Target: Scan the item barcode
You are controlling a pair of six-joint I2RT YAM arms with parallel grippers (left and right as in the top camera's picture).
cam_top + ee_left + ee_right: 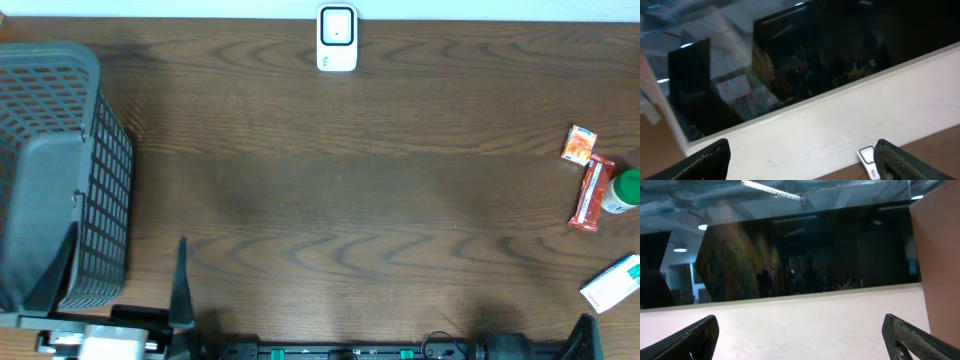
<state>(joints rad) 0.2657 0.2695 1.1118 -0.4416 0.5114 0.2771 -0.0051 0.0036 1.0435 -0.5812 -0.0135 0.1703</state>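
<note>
A brown wood-grain tabletop (pixel 340 200) fills the overhead view, with a grey mesh basket (pixel 105 190) at its left edge. The white barcode scanner (pixel 337 38) stands upright at the middle of the far edge. The items lie well apart from it at the right edge: an orange packet (pixel 579 144), a red wrapped bar (pixel 591 193) touching a green-capped bottle (pixel 622 192), and nearer the front a white box (pixel 612 284). The left claw (pixel 802 160) is spread wide with nothing between its fingers, raised and looking toward the scanner and a dark window. The right claw (pixel 800 332) is likewise wide apart and empty.
</note>
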